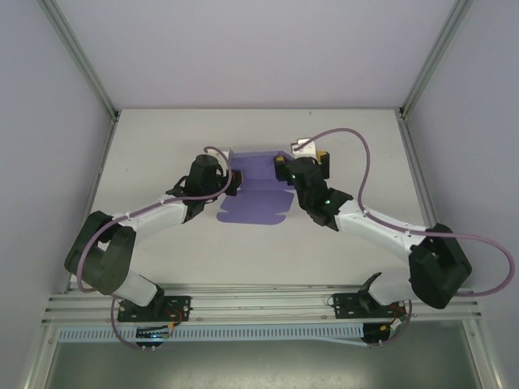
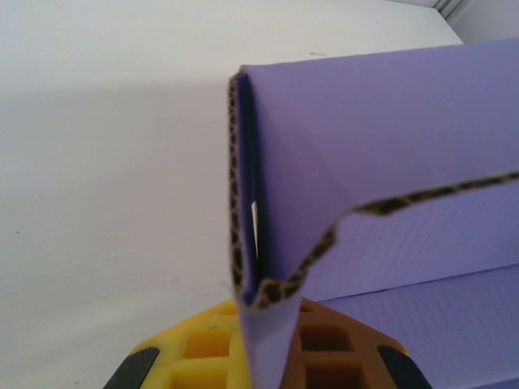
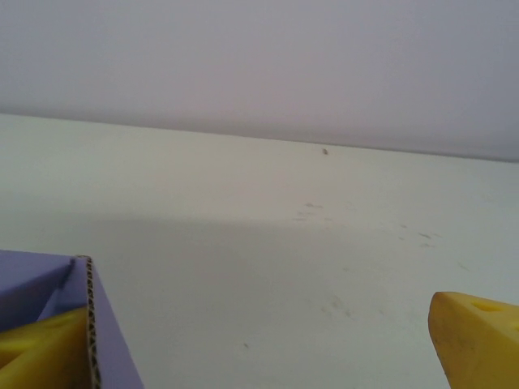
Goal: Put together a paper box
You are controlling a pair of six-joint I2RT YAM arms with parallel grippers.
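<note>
Overhead and wrist views of the work cell. The white table (image 1: 162, 251) is enclosed by pale walls (image 1: 49, 121) in an aluminium frame. The left arm (image 1: 154, 215) and right arm (image 1: 381, 231) rise from bases at the near edge and converge toward the middle of the table. A mauve cable (image 1: 366, 166) loops above the right arm.

The paper box (image 1: 255, 198) lies at the centre of the table, slightly toward the far side, directly between the two wrists. Its near panel rests flat on the surface with a scalloped near edge. The far portion is folded up into standing walls.

The left gripper (image 1: 233, 180) meets the left side of the box. In the left wrist view, a doubled side wall of the paper box (image 2: 365, 146) stands upright, and a purple flap runs down between the yellow fingers (image 2: 190, 361). The left gripper (image 2: 268, 356) is closed on that flap, with a pad against each face.

The right gripper (image 1: 284, 172) sits at the right far corner of the box. In the right wrist view its jaws are spread wide. One yellow finger (image 3: 36, 352) lies against a purple wall corner (image 3: 109, 348), and the other finger (image 3: 478, 340) is well apart over bare table (image 3: 268, 243).

The cut edges show brown corrugated fluting (image 2: 235, 186).
</note>
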